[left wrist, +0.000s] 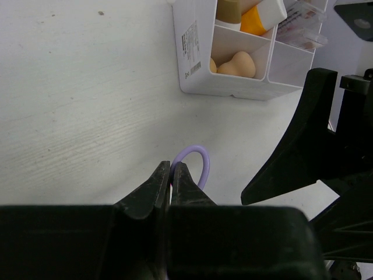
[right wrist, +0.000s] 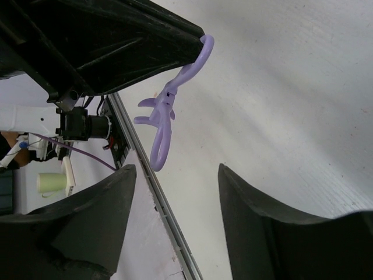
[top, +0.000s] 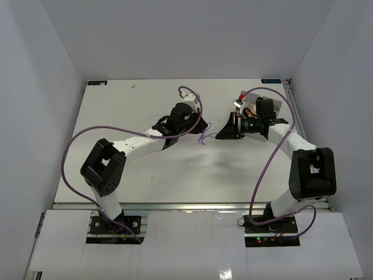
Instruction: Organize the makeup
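Two arms meet at mid-counter (top: 116, 99) in the overhead view, the left fingers (top: 195, 129) and right fingers (top: 226, 133) drawn close together with the purple looped tool (top: 203, 139) between them. From the left wrist, the left fingers (left wrist: 152, 188) are pinched shut on one loop of the tool (left wrist: 201, 157). Beyond stands a white tray (left wrist: 195, 58) holding a beige egg sponge (left wrist: 238, 64) in one compartment and an orange tube (left wrist: 254, 24) in the one behind. From the right wrist, the tool (right wrist: 166, 116) hangs by its upper loop from the left fingers (right wrist: 145, 41), while the right fingers (right wrist: 99, 216) stand spread wide, clear of it, gripping nothing.
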Available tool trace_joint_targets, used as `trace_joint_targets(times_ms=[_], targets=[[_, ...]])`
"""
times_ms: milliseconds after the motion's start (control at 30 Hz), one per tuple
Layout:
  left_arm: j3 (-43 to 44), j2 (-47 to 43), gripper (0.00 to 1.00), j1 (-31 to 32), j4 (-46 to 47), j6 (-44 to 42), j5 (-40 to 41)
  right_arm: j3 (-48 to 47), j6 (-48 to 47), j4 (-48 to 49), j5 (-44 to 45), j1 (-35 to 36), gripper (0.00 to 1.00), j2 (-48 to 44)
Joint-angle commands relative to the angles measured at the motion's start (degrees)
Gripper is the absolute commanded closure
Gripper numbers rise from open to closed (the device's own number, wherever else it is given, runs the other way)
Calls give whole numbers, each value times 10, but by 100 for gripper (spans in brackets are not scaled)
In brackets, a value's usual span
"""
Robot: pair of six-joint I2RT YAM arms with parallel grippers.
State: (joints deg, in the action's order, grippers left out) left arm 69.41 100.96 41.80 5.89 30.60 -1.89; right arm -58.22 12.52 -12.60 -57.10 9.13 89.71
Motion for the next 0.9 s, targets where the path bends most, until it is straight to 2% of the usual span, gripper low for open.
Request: trace_joint_targets(times_ms=[0, 167, 500, 867], targets=[[27, -1, 100, 10, 10, -12, 10, -12, 4, -8, -8, 4, 40, 15], [32, 5, 100, 16, 10, -14, 10, -15, 7, -4, -24, 4, 47, 21], [41, 13, 100, 29, 10, -19, 14, -17, 19, 7, -38, 4, 50, 25], [45, 13, 100, 41, 9, -31, 38, -15, 23, 17, -55, 4, 75, 24]])
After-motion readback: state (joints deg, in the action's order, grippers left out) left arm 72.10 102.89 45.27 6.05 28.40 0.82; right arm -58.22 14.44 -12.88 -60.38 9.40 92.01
